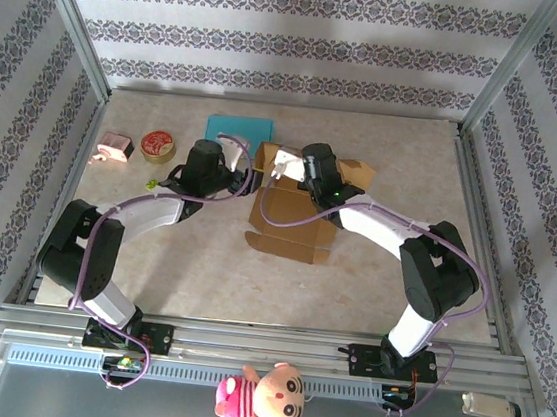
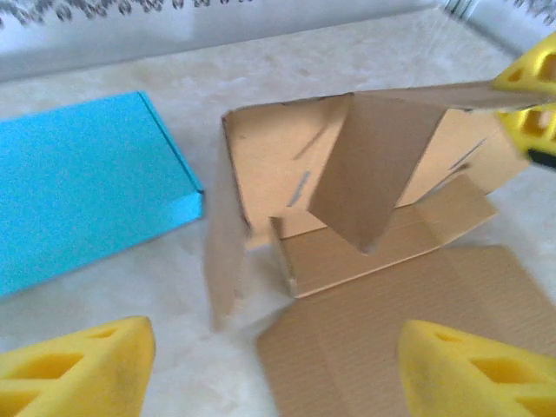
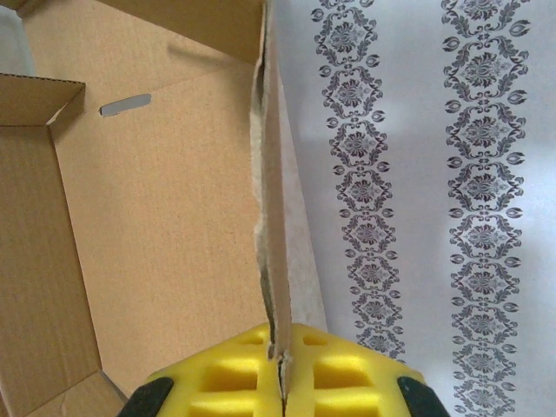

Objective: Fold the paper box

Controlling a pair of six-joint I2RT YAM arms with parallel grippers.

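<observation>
The brown paper box lies partly unfolded at the table's middle, its lid panel flat toward me and its walls half raised. My right gripper is shut on the top edge of one upright wall. In the left wrist view its yellow fingers pinch that raised flap. My left gripper is open and hovers over the box's far-left corner, one fingertip over bare table and the other over the flat panel. From above, the left gripper is at the box's far-left corner and the right gripper is over the middle of its back.
A flat blue box lies just behind the left gripper, also to the left in the left wrist view. A round red tin and a pink object sit far left. A plush doll hangs on the front rail.
</observation>
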